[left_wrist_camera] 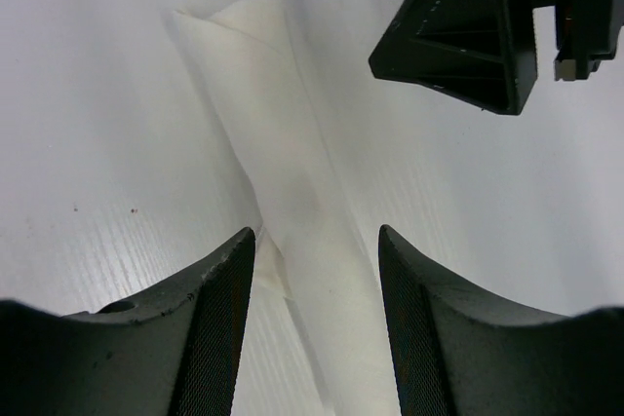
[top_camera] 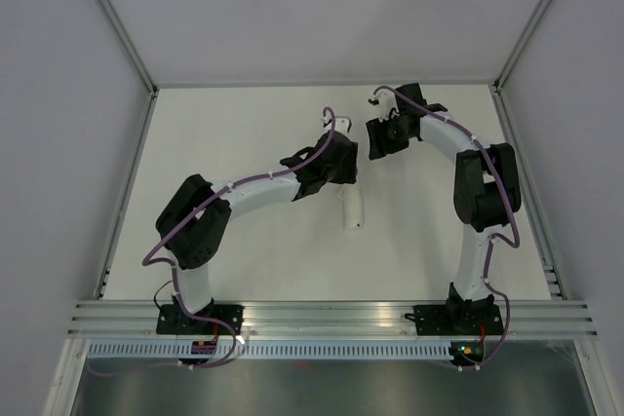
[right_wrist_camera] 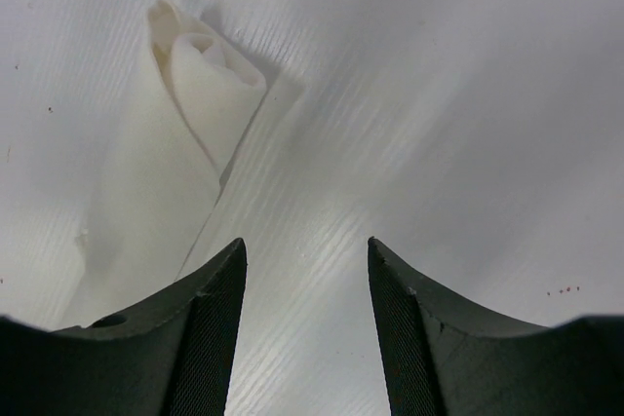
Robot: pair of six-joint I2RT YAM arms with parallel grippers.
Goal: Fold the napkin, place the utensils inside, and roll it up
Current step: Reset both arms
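Near the ctr of the white surface (top_camera: 234,143), the napkin (top_camera: 349,209) lies rolled into a slim white tube, pointing roughly away from the arm bases w/ a slight tilt. The left gripper (top_camera: 341,172) hangs over the tube's far part. In the left wrist view its two dark fingers (left_wrist_camera: 210,319) stand apart, one on each side of the roll, not squeezing it (whether one finger brushes the cloth can't be told). The right gripper (top_camera: 376,139) sits just beyond the left one and to its right, not touching it. Its wrist view shows the fingers (right_wrist_camera: 409,338) spread w/ only bare surface btwn them. The roll runs off toward picture-left, passing behind the finger on that side. One end of the roll faces that camera: a spiral of cloth layers w/ a loose outer flap. Whatever is inside the roll is hidden.
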